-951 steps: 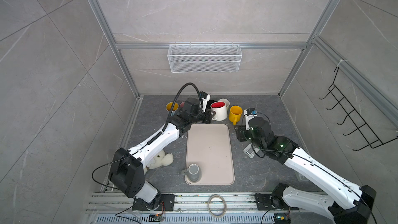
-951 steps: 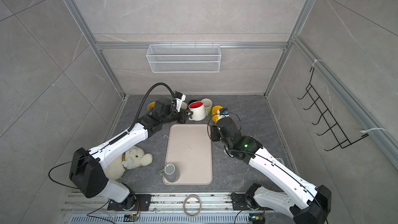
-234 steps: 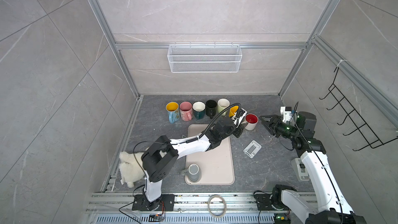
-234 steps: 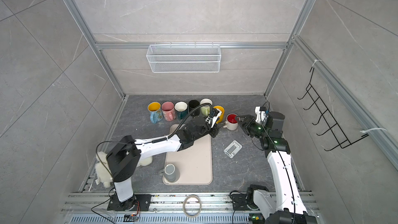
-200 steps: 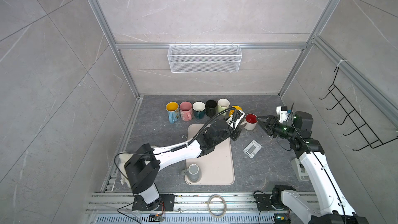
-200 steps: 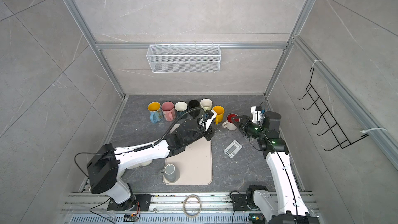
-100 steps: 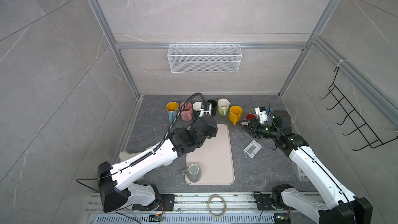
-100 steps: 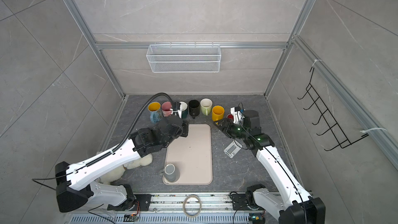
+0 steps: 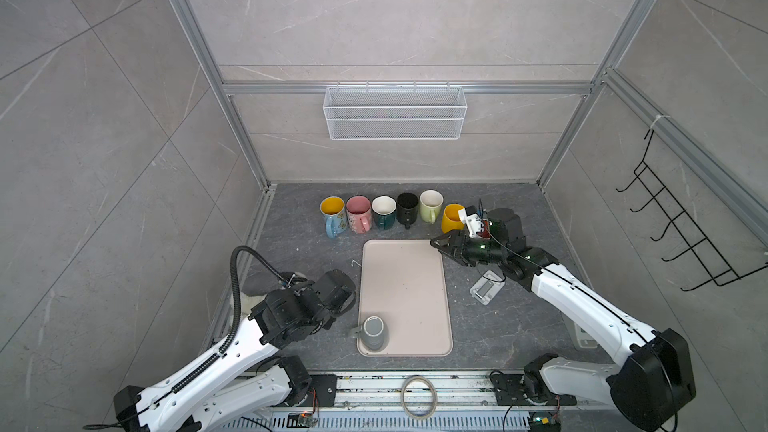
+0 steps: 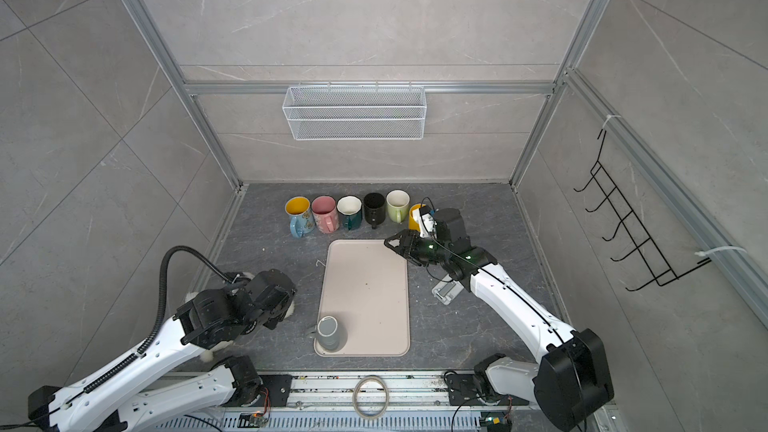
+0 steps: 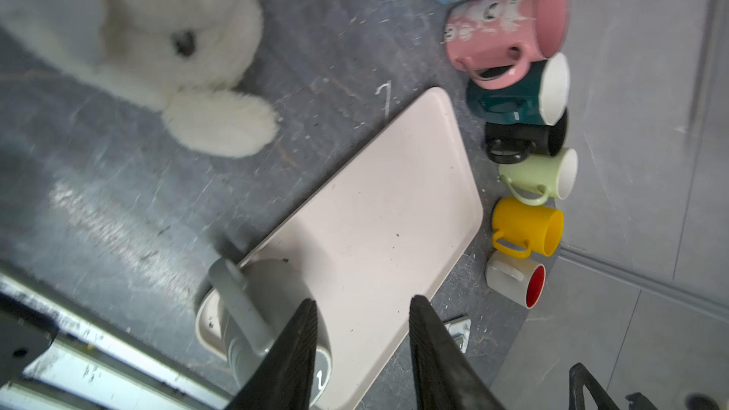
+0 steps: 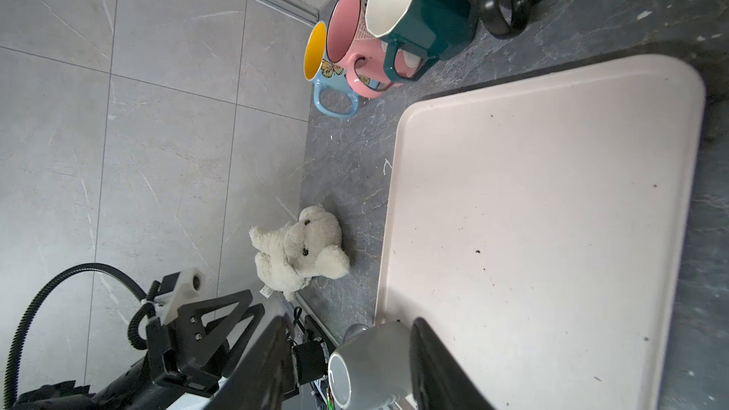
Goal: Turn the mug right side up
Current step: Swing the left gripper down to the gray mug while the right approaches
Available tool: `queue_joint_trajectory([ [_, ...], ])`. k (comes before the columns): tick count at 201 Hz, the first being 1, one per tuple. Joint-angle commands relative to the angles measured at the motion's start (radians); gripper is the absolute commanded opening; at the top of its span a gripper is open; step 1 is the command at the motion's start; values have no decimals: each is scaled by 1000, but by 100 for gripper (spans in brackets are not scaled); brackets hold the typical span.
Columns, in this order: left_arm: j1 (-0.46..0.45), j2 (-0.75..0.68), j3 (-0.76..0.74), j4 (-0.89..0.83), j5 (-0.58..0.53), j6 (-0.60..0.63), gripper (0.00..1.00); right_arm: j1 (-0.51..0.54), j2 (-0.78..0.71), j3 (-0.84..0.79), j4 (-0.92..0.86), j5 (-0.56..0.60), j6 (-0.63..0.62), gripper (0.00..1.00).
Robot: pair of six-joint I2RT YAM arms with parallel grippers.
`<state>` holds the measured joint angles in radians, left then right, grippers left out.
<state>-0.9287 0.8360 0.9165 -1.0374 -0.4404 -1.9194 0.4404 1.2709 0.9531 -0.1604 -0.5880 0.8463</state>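
Left tool and right tool both parted, empty; inverted grey mug alone on beige tray

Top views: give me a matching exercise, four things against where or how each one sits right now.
Things:
1. grey mug
2. blue mug
3. plush toy
4. right gripper

Places and states:
A. far left end of the back row of mugs
B. at the far right corner of the tray, jaws apart
C. base up, on the tray's near left corner
D. off the tray, to its left in both top views

Pairs: 1-C, 2-A, 3-D, 4-B
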Motion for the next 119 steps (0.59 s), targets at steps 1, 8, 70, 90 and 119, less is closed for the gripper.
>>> queue_joint_trajectory([
  [1, 2, 19, -19, -46, 78, -303, 42, 21, 33, 50, 24, 18, 9, 52],
  [8, 3, 38, -28, -45, 100, -328, 41, 26, 42, 57, 21, 17, 8, 52],
  [70, 4, 108, -158, 4, 193, -581, 38, 40, 79, 91, -15, 22, -11, 52],
  [90, 4, 93, -215, 99, 195, -611, 37, 40, 84, 96, -33, 23, -21, 52],
  [119, 5, 120, -205, 103, 230, -610, 37, 42, 102, 103, -47, 23, -22, 52],
])
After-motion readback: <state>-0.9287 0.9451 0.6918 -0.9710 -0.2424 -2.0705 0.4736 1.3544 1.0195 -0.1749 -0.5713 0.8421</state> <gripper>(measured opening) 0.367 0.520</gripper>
